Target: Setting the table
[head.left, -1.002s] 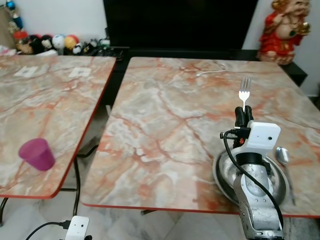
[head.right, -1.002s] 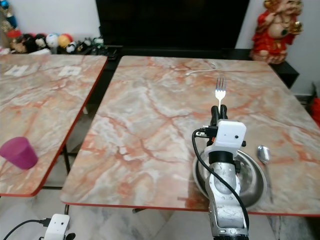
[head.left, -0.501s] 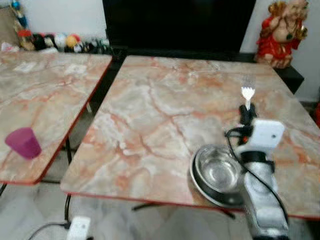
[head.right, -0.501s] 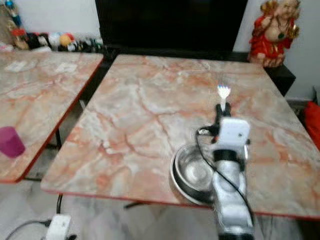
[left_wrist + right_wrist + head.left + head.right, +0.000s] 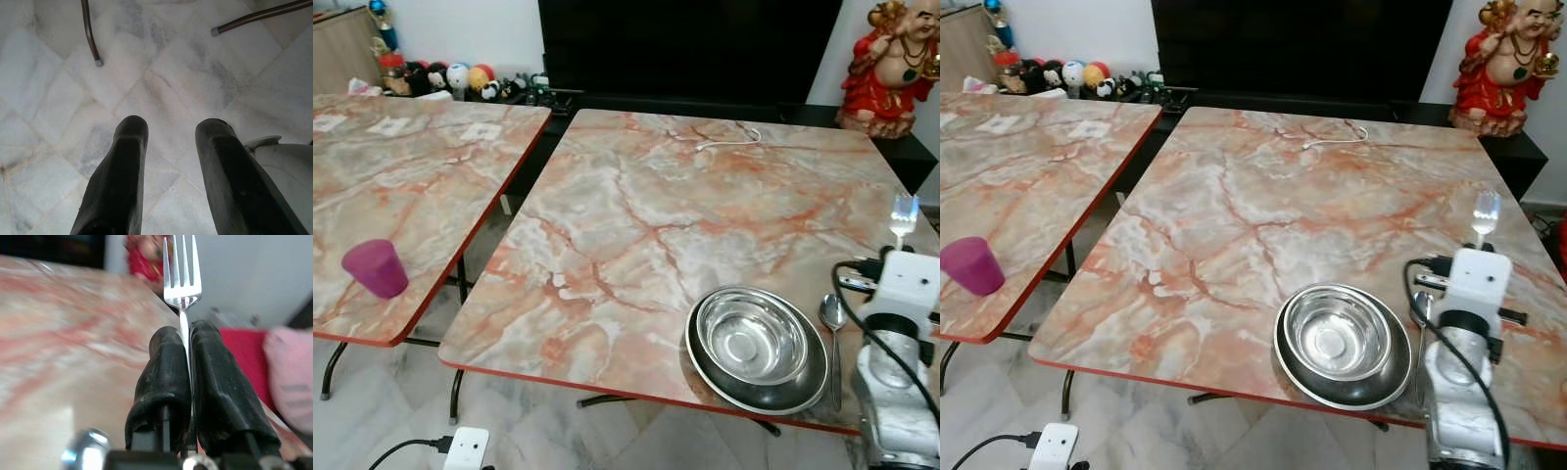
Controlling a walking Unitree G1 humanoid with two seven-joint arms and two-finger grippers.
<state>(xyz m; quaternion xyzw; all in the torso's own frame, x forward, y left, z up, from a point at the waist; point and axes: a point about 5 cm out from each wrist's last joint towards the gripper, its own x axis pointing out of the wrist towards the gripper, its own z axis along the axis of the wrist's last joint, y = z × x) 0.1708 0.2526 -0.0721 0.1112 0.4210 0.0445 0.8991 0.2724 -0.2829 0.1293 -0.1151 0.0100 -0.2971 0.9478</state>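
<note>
Now right gripper (image 5: 185, 340) is clamped on fork (image 5: 181, 271), tines up, at table's (image 5: 636, 225) right edge, near spoon (image 5: 831, 315) & steel bowl (image 5: 751, 338). Left gripper (image 5: 171, 134) hangs w/ fingers apart over floor.

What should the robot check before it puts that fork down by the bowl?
1. Grip: right gripper shut on the fork handle. Ok.
2. Fork attitude: tines up, upright. Ok.
3. Place setting: steel bowl sits in the plate near the table's front edge. Ok.
4. Spoon lies right of the plate; table right of the spoon is bare. Ok there.
5. Marble left of the plate is bare. Ok.
6. Left gripper open, over the floor. Ok.
</note>
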